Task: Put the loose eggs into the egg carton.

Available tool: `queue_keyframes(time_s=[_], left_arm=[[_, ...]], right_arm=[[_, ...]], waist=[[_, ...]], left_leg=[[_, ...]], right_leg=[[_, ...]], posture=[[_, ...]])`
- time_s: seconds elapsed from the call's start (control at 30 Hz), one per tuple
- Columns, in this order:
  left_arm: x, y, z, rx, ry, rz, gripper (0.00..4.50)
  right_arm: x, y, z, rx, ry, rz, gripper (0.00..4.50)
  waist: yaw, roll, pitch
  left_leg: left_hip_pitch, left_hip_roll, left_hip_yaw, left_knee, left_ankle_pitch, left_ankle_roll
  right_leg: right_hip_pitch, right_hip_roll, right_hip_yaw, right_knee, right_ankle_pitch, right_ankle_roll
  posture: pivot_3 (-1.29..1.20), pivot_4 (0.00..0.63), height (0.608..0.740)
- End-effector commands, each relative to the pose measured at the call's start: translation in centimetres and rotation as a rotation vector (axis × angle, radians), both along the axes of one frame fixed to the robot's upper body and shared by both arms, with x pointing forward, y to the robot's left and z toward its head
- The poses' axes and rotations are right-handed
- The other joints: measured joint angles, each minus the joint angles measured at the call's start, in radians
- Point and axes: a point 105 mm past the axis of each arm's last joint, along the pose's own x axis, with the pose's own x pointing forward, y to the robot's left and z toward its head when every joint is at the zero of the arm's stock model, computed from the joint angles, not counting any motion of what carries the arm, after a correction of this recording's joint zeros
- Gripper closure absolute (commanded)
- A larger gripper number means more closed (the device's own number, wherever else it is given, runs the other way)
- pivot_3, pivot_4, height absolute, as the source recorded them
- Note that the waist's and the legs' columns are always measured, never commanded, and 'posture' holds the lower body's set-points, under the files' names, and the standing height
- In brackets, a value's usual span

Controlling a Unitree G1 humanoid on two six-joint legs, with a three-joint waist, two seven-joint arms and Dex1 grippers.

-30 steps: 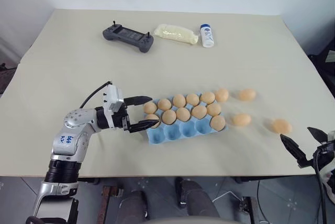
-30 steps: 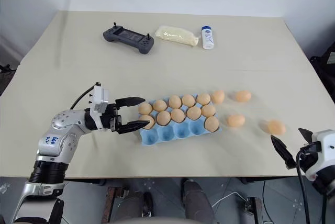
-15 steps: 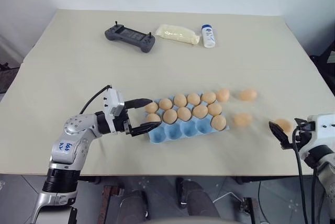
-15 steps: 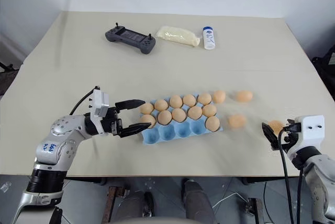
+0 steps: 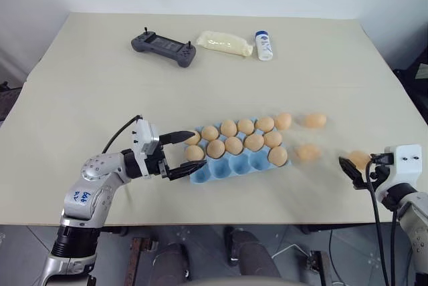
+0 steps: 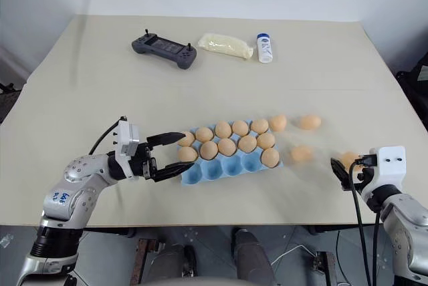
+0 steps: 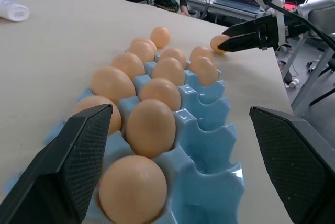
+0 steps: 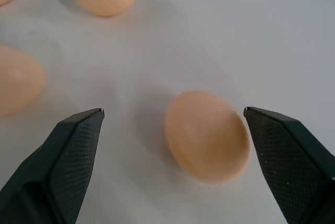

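Black right gripper [image 8: 172, 124] jaws stand spread around a loose egg [image 8: 207, 136] near the desk's [image 5: 100, 72] right front edge, not yet touching it. Left gripper [image 5: 184, 154], jaws also apart, flanks the carton's [image 5: 227, 166] left end; the carton lies near the front edge, three more eggs [image 5: 315, 120] [image 5: 307, 152] loose on its right.
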Motion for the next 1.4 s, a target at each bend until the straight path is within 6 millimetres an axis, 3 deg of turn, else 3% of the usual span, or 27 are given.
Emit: queue_keyframes(time_s=[0.03, 0.23, 0.33, 0.57, 0.77, 0.87, 1.1, 1.4], left_arm=[[-0.7, -0.3, 1.3, -0.030, -0.042, -0.011, 0.00], [-0.7, -0.1, 1.2, -0.031, -0.036, 0.002, 0.00], [-0.5, -0.1, 1.3, -0.032, -0.038, 0.006, 0.00], [0.0, -0.4, 1.3, -0.040, -0.048, 0.004, 0.00], [0.7, 0.4, 1.3, -0.027, -0.060, 0.031, 0.00], [0.9, 1.3, 1.3, -0.011, -0.064, 0.052, 0.00], [1.1, 2.9, 1.0, 0.024, -0.068, 0.088, 0.00], [1.3, 2.7, 1.4, 0.024, -0.087, 0.098, 0.00]], right_arm=[[0.2, 0.0, 1.4, -0.030, -0.025, 0.002, 0.95], [0.6, 0.1, 1.6, -0.023, -0.017, -0.003, 2.91], [0.9, 0.3, 2.5, -0.027, -0.047, 0.002, 3.27], [1.9, 2.7, 7.4, -0.029, -0.155, 0.125, 3.38], [1.8, 8.1, 9.6, -0.006, -0.149, 0.374, 3.38], [1.5, 11.9, 10.3, 0.017, -0.159, 0.525, 3.38], [1.0, 18.0, 9.6, 0.035, -0.118, 0.762, 3.38], [1.3, 19.8, 6.8, 0.014, -0.005, 0.881, 3.38]], waist=[[0.000, 0.000, 0.000], [-0.002, 0.000, 0.000], [-0.001, 0.000, 0.000], [-0.002, 0.001, 0.001], [-0.001, 0.001, 0.001], [-0.004, 0.001, 0.001], [-0.001, 0.001, 0.001], [0.004, 0.001, 0.001]], left_leg=[[0.000, 0.000, 0.000, 0.000, 0.000, 0.000], [0.000, 0.000, 0.000, 0.000, 0.000, 0.000], [0.000, 0.000, 0.000, 0.000, 0.000, 0.000], [0.000, 0.000, 0.000, 0.000, 0.000, 0.000], [-0.001, 0.001, -0.001, -0.001, 0.000, 0.000], [-0.001, 0.001, -0.001, -0.001, 0.000, 0.000], [-0.004, 0.002, -0.001, -0.001, -0.001, -0.001], [-0.017, 0.000, 0.001, 0.001, -0.002, 0.002]], right_leg=[[0.000, 0.000, 0.000, 0.000, 0.000, 0.000], [0.000, 0.000, 0.000, 0.000, 0.000, 0.000], [0.000, 0.000, 0.000, 0.000, 0.000, 0.000], [0.000, 0.001, 0.000, 0.000, 0.000, 0.000], [0.000, 0.001, 0.000, -0.001, 0.000, 0.000], [-0.001, 0.000, 0.000, -0.001, 0.000, 0.000], [-0.004, -0.001, -0.001, -0.002, -0.001, -0.001], [-0.017, 0.000, -0.001, 0.000, 0.001, 0.002]], posture=[[0.00, 0.150, 0.740], [0.00, 0.150, 0.740], [0.00, 0.150, 0.740], [0.00, 0.150, 0.740], [0.00, 0.150, 0.740], [0.00, 0.150, 0.740], [0.00, 0.150, 0.740], [0.00, 0.150, 0.740]])
